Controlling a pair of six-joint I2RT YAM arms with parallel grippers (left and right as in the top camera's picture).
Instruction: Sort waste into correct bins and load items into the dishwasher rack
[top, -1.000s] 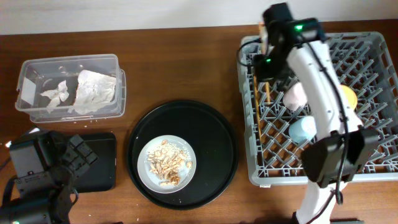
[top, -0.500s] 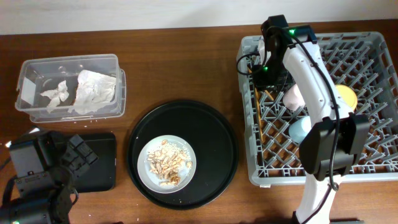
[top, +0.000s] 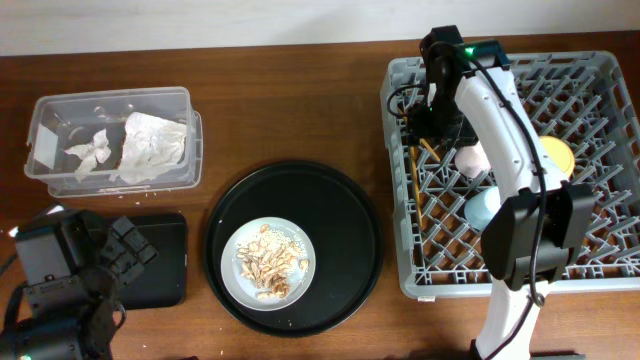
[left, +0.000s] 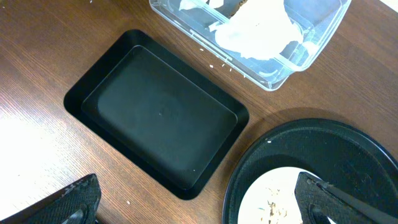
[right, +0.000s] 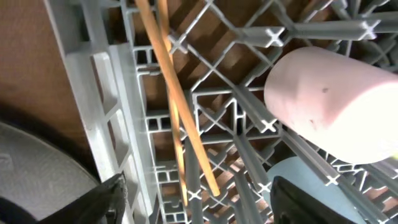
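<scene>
The grey dishwasher rack (top: 600, 285) fills the right side. My right gripper (top: 432, 118) hangs open over its left edge, its jaws spread wide in the right wrist view (right: 199, 208). The wooden chopsticks (right: 171, 93) lie loose on the rack's grid (right: 99, 112) between the fingers, touched by neither. A pink cup (right: 323, 106), a light-blue cup (right: 305, 186) and a yellow bowl (top: 556, 155) sit in the rack. My left gripper (left: 199, 208) stands open and empty at the near corner of the shallow black tray (left: 158, 115). The white plate (top: 267, 262) carries food scraps.
The plate rests on a large round black tray (top: 350, 230) mid-table. A clear tub (top: 60, 120) at back left holds crumpled white napkins (top: 150, 145). Bare wooden table lies between the tub and the rack.
My right gripper has come down to the rack's left edge and opened. The chopstick it carried now lies in the rack. The left arm has not moved.
</scene>
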